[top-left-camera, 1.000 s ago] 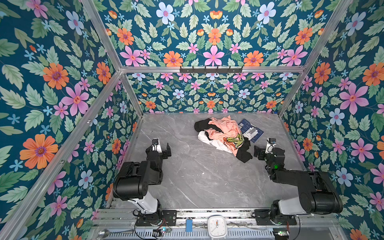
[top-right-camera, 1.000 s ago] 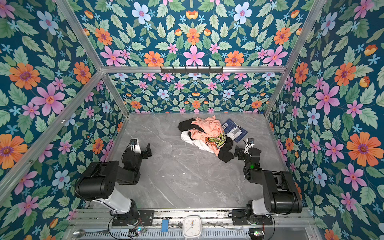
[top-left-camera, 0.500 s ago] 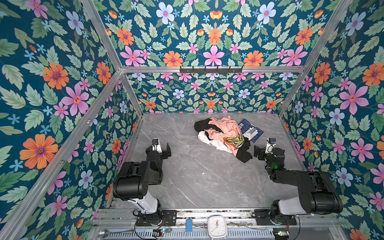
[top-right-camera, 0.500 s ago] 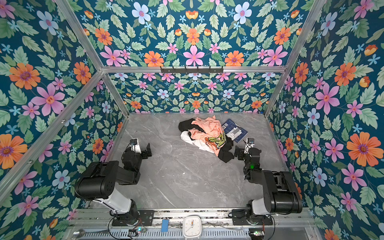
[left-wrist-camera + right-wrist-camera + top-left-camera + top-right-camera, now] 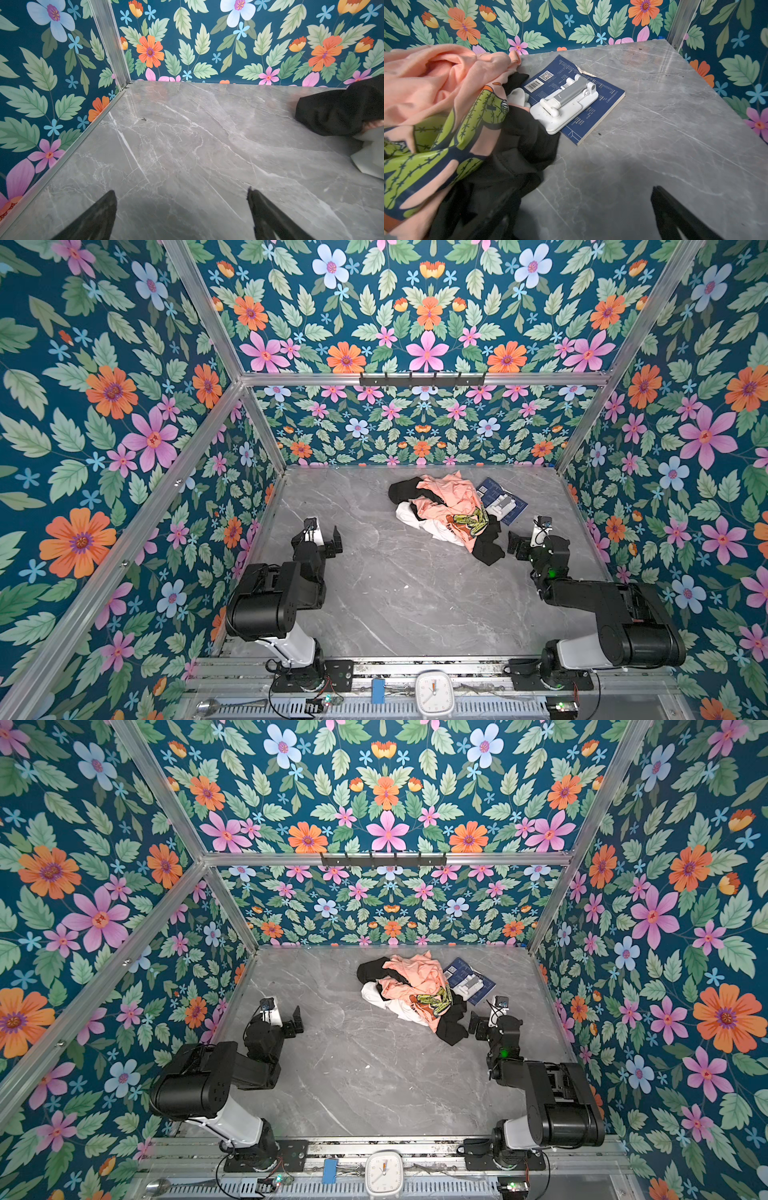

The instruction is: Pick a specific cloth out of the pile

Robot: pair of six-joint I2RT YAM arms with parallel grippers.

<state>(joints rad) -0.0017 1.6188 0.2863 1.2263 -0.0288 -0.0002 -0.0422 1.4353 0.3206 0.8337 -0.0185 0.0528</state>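
**Operator:** Where is the cloth?

**Spotter:** Your pile [image 5: 446, 510] sits toward the far edge of the counter [image 5: 395, 593], right of the middle. The cloth [image 5: 409, 516] shows on the pile's left flank, lying on the counter. The peach shirt [image 5: 449, 493] is draped over most of it, and the far black garment [image 5: 403, 491] lies just behind it.

**Operator:** And my pincers?

**Spotter:** Your left pincer [image 5: 327, 537] is released, jaws wide and empty. It is near the left edge, well apart from the pile. Your right pincer [image 5: 523, 542] is released too and holds nothing. It is near the right edge, just beside the near black garment [image 5: 486, 549] that spills off the pile's near end. I can't tell whether it touches the fabric.

**Operator:** What else is close by?

**Spotter:** A dark blue book [image 5: 513, 506] lies flat between the pile and the far right corner, with a white stand [image 5: 500, 502] on top. Your right wrist view shows clothes from the pile lapping its edge.
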